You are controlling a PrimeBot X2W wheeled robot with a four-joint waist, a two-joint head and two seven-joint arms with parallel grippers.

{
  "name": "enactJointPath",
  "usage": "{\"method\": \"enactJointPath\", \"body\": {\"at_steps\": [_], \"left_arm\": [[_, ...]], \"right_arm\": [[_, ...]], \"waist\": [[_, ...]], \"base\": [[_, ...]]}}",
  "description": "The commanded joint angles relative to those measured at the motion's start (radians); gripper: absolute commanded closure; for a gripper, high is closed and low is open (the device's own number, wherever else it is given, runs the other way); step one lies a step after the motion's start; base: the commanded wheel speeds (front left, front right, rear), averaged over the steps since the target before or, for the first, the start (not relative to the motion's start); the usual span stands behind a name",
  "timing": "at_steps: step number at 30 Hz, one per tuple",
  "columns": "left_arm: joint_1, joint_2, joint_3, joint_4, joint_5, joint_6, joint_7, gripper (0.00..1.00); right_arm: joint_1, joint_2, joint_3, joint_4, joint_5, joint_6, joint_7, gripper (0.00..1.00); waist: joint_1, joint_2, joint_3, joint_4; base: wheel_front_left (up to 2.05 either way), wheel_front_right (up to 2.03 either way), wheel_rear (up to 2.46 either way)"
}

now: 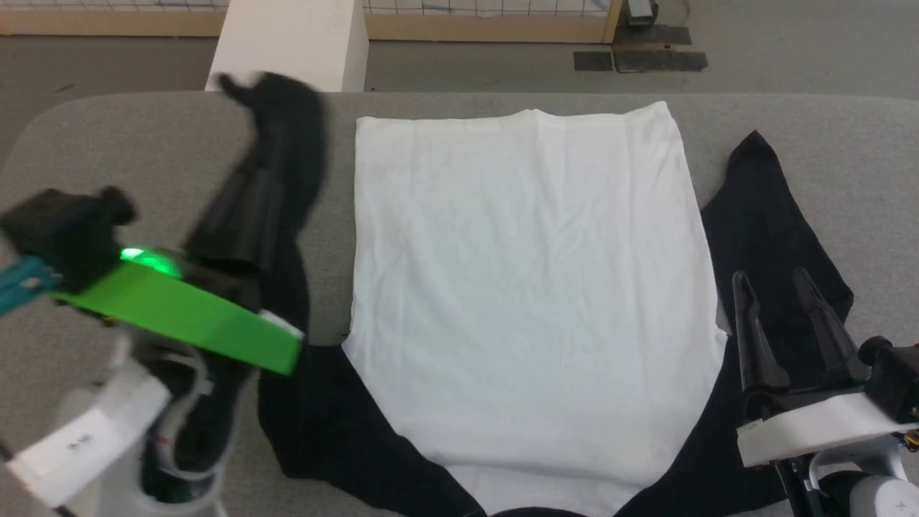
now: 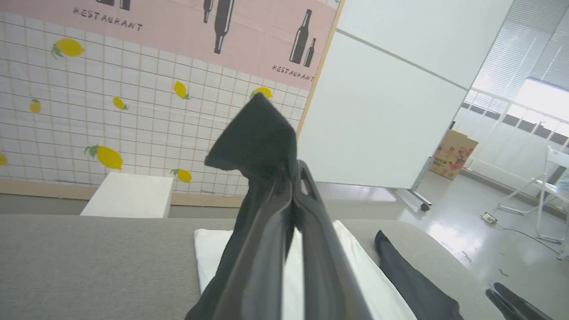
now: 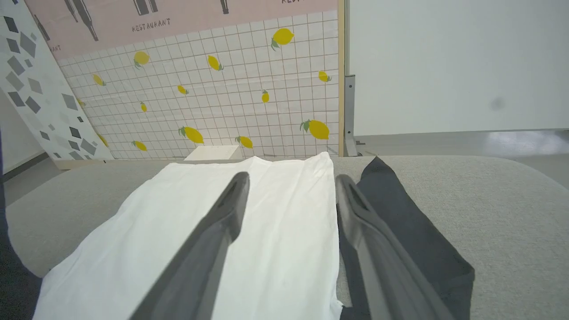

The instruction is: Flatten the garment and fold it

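The garment lies on the grey table with its white body spread flat and the black collar end nearest me. My left gripper is shut on the left black sleeve and holds it up off the table at the body's left side. In the left wrist view the cuff sticks up past the closed gripper. My right gripper stands open and empty over the right black sleeve, which lies flat. In the right wrist view that gripper straddles the edge between white body and sleeve.
A white box stands on the floor just beyond the table's far edge. Behind it is a lemon-patterned wall and a white partition. A cardboard box and a white chair stand far off on the floor.
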Motion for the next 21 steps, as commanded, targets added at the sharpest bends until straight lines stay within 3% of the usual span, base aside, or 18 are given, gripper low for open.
{"method": "enactJointPath", "body": {"at_steps": [1,11,21], "left_arm": [[-0.015,-0.033,-0.075,0.0,-0.027,-0.035,0.018,1.0],[-0.077,-0.204,-0.337,0.252,-0.081,-0.115,-0.012,1.0],[-0.193,-0.239,-0.53,0.652,-0.039,-0.128,-0.056,1.0]], "right_arm": [[0.006,0.001,0.0,-0.009,-0.006,-0.001,0.005,0.0],[-0.008,0.002,0.0,-0.015,0.001,-0.001,0.005,0.0],[-0.037,0.003,0.017,0.009,0.017,-0.001,-0.012,0.0]], "waist": [[0.0001,0.0,-0.003,-0.001],[0.0001,0.0,0.029,-0.053],[0.0001,0.0,0.081,-0.144]], "base": [[0.0,0.0,0.0],[0.0,0.0,0.0],[0.0,0.0,0.0]]}}
